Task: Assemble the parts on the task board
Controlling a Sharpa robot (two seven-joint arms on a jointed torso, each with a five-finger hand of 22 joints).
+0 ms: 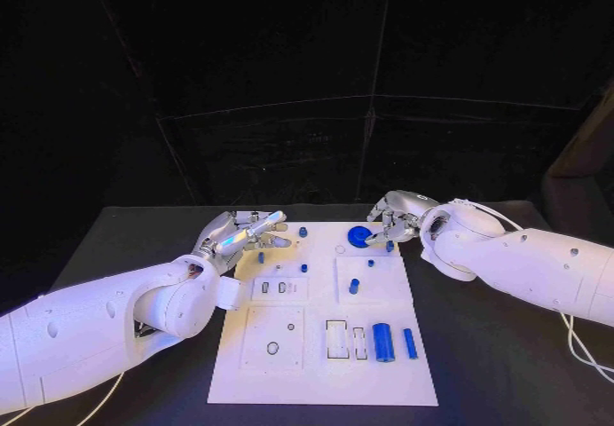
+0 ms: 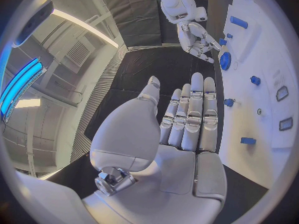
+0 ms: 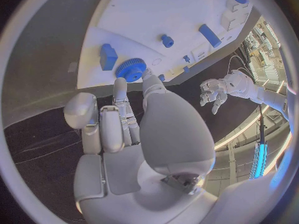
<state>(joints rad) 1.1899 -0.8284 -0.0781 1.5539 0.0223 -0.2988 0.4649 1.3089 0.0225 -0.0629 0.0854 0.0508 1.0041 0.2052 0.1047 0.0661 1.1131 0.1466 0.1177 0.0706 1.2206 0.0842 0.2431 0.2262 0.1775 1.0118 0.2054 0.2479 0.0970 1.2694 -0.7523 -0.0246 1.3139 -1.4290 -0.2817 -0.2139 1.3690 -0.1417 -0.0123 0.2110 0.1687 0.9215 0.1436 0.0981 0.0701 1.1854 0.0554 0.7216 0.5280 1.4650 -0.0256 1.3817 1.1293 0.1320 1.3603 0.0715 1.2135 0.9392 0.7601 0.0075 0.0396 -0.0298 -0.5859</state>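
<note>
The right hand (image 1: 399, 216) is reaching for the blue gear (image 3: 131, 69) at the task board's (image 1: 320, 373) far edge, seemingly about to grasp it; next, closing the fingers on it. The left hand (image 1: 246, 229) is hovering, fingers extended together, holding nothing.

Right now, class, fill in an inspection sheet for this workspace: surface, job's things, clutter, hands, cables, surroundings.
Surface: black table, bare around the plate.
Job's things: white task board in the middle; blue gear at its far edge; two blue cylinders lying near the front; small blue pegs scattered between.
Clutter: nothing seen.
Hands: left hand open, over the board's far left corner, holding nothing; right hand with fingers open around the gear.
Cables: white cable hanging from the right arm.
Surroundings: dark backdrop.
</note>
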